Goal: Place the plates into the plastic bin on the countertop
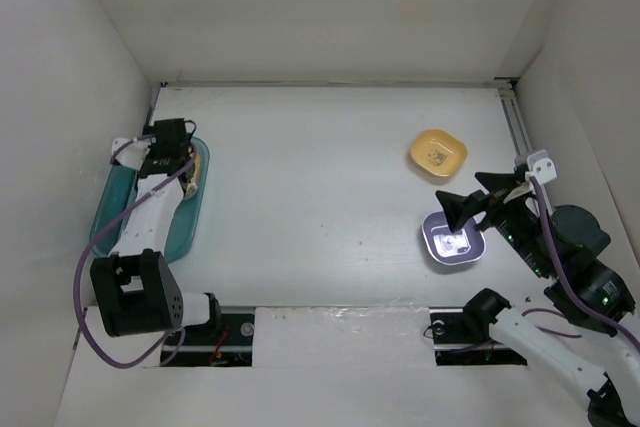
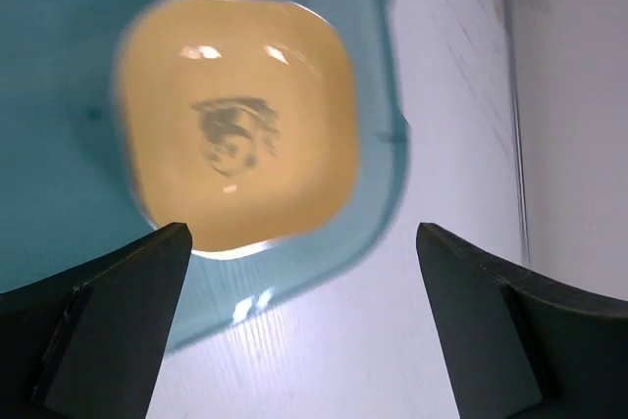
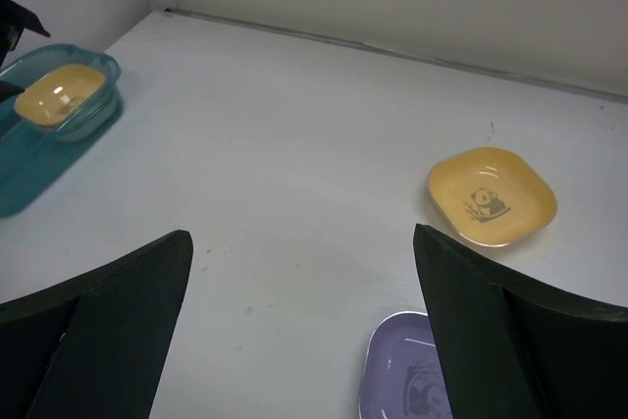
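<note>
Teal translucent plastic bin (image 1: 186, 225), at the left of the white surface (image 1: 320, 167), holds one beige plate (image 2: 235, 125); my left claw (image 2: 302, 242) hovers over it with jaws spread and empty. My right claw (image 3: 302, 237), likewise spread wide and holding nothing, hangs above the purple plate (image 1: 452, 244). The yellow-orange plate (image 3: 491, 195) lies just beyond, and both rest on the surface, well apart from the bin.

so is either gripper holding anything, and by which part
Nothing is held. Both are open: the left gripper over the yellow plate in the bin, the right gripper by the purple plate.
</note>
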Action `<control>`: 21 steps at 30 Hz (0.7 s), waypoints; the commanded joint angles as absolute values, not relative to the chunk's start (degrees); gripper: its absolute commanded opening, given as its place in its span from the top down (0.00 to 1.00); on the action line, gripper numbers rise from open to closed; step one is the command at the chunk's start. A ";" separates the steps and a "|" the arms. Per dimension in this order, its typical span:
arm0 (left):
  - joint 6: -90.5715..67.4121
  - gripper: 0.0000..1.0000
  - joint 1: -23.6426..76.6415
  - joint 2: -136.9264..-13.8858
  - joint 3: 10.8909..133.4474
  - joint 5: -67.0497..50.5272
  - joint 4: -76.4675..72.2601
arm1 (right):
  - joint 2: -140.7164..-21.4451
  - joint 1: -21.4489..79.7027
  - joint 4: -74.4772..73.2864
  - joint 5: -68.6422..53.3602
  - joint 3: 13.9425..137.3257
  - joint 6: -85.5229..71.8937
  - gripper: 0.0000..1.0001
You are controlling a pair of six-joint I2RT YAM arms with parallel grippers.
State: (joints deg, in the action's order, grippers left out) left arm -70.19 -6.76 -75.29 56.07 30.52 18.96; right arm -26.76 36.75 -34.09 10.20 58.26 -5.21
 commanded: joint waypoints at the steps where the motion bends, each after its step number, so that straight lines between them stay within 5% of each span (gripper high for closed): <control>1: -53.42 0.01 2.26 -74.69 64.83 30.15 11.34 | -27.25 36.47 -32.60 15.62 58.18 -5.80 0.00; 11: -26.73 0.01 36.00 -111.66 103.39 9.87 13.10 | -31.03 36.47 -45.52 36.02 64.69 -17.66 0.00; 21: -19.50 0.01 45.70 -139.74 133.51 5.72 17.76 | -19.78 36.47 -47.98 34.28 65.03 -16.44 0.00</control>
